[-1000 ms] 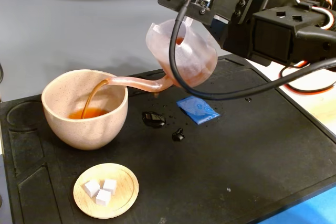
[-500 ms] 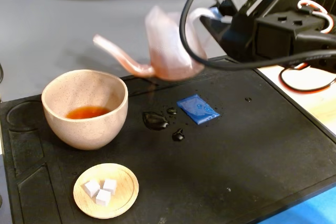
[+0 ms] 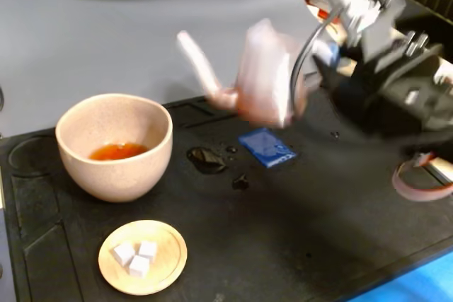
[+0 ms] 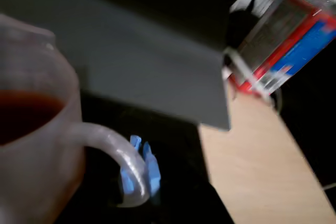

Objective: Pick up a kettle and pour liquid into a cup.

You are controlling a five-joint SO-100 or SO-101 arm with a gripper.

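Observation:
The kettle (image 3: 263, 76) hangs in the air right of the cup, blurred by motion, roughly upright, with its spout pointing left toward the cup. My gripper (image 3: 320, 53) is shut on its loop handle from the right. In the wrist view the kettle (image 4: 31, 145) fills the left side with dark reddish liquid (image 4: 21, 114) inside, and a blue fingertip (image 4: 140, 169) sits at the handle. The speckled beige cup (image 3: 117, 167) stands at the left on the black mat and holds a little orange liquid (image 3: 117, 151). Dark drops of liquid (image 3: 207, 159) lie on the mat between the cup and the kettle.
A small wooden dish (image 3: 166, 270) with three white cubes sits in front of the cup. A blue card (image 3: 267, 147) lies on the black mat (image 3: 304, 217) under the kettle. Cables and a box clutter the right edge. A grey wall stands behind.

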